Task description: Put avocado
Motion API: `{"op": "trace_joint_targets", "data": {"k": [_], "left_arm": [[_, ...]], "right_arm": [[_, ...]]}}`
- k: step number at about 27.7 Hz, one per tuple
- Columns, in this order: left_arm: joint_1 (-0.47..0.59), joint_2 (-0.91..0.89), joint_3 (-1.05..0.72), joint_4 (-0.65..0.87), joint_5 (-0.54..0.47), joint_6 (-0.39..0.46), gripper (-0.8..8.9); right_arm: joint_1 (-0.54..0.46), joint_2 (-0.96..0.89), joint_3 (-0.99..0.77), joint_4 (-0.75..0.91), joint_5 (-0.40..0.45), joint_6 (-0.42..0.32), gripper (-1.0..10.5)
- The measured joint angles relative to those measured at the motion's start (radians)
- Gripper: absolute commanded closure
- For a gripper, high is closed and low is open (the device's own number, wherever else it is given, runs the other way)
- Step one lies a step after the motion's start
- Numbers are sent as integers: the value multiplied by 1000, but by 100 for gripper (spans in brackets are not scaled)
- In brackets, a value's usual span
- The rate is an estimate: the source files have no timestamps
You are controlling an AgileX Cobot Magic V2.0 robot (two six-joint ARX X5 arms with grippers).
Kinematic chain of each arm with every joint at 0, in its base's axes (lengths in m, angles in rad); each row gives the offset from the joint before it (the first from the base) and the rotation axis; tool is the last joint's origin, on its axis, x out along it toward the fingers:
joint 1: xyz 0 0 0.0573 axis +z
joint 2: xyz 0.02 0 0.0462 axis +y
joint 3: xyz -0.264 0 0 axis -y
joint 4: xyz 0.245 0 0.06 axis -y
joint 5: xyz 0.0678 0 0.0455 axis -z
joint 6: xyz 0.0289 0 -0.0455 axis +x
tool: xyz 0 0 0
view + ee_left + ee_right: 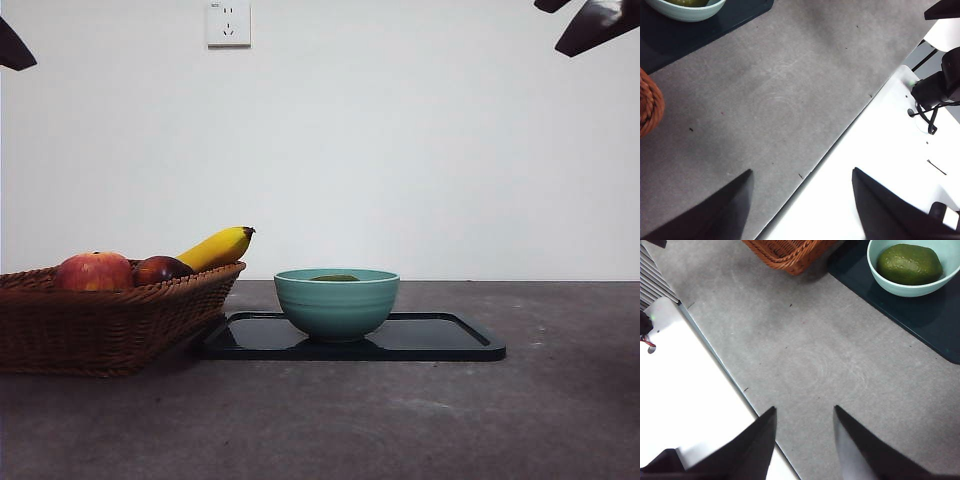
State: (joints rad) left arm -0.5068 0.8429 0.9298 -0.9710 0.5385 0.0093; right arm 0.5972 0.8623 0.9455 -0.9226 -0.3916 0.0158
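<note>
The dark-green avocado point(909, 264) lies inside the teal bowl point(337, 302), which stands on a black tray point(440, 338). In the front view only its top point(335, 278) shows above the rim. The bowl point(685, 11) also shows at the edge of the left wrist view, with a bit of the avocado point(690, 2) in it. My left gripper point(802, 200) is open and empty, over the table's near edge. My right gripper point(805, 432) is open and empty, also raised above the table's edge, away from the bowl point(912, 287). Both arms show only as dark tips at the top corners of the front view.
A wicker basket point(100, 320) at the left holds a red apple point(94, 272), a dark reddish-purple fruit point(162, 269) and a banana point(218, 247). It stands next to the tray. The basket point(790, 252) also shows in the right wrist view. A white surface point(890, 165) borders the grey table.
</note>
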Motion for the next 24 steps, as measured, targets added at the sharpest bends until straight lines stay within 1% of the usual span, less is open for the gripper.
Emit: {"op": "trace_joint_targets", "data": {"k": [4,6,9,10,24], "left_arm": [[0,0,0,0,0,0,517],[0,0,0,0,0,0,592],[0,0,0,0,0,0,781],[0,0,0,0,0,0,813],[0,0,0,0,0,0,806]], "right_arm": [[0,0,0,0,0,0,765],[0,0,0,0,0,0,775],[0,0,0,0,0,0,907],[0,0,0,0,0,0,936],[0,0,0,0,0,0,936]]}}
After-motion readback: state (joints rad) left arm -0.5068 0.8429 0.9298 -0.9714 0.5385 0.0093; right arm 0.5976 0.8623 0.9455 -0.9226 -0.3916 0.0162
